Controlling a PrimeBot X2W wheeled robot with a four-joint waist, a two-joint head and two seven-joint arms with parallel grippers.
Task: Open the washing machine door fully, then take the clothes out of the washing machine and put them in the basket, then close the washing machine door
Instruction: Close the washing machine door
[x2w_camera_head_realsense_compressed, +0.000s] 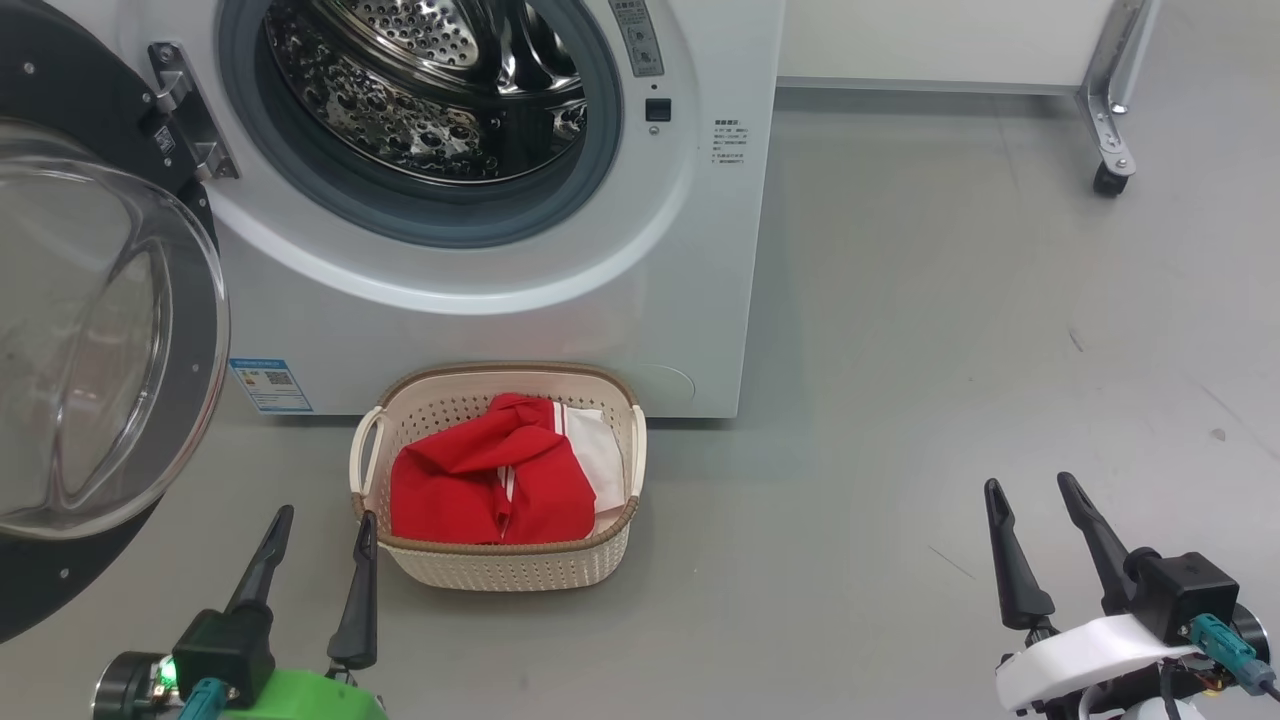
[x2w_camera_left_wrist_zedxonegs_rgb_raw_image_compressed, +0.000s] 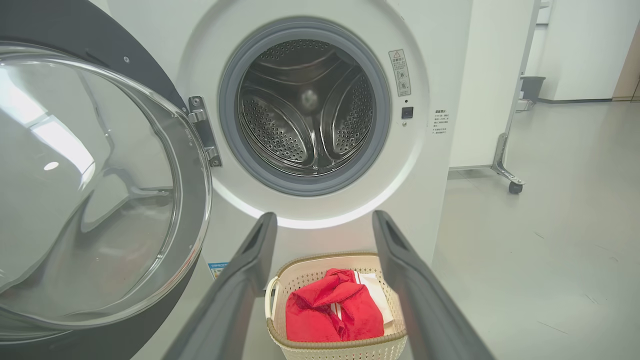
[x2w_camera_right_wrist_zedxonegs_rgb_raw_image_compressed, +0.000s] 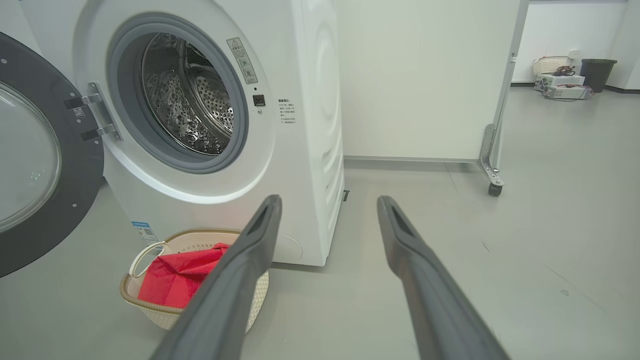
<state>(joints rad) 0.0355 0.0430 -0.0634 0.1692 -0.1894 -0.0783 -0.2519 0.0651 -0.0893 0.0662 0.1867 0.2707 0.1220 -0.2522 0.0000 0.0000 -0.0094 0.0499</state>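
Clothes (x2w_camera_head_realsense_compressed: 480, 480) in the basket (x2w_camera_head_realsense_compressed: 500, 568), at two o'clock near the left gripper (x2w_camera_head_realsense_compressed: 326, 515), fingers apart and empty, right gripper (x2w_camera_head_realsense_compressed: 1030, 482) apart too, basket well off at nine o'clock, washing machine door (x2w_camera_head_realsense_compressed: 195, 330) open

Left gripper (x2w_camera_head_realsense_compressed: 326, 515): two long dark tapered fingers, matte grey-black, with a shallow hollow near each tip. Black block base, bright green wrist cover (x2w_camera_head_realsense_compressed: 300, 698), teal plug (x2w_camera_head_realsense_compressed: 203, 694), small green light (x2w_camera_head_realsense_compressed: 168, 672) lit. Right gripper (x2w_camera_head_realsense_compressed: 1030, 482): same fingers, black boxy mount (x2w_camera_head_realsense_compressed: 1180, 590), rounded white wrist shell (x2w_camera_head_realsense_compressed: 1090, 650), teal connector (x2w_camera_head_realsense_compressed: 1222, 640) with a dark cable running off it.
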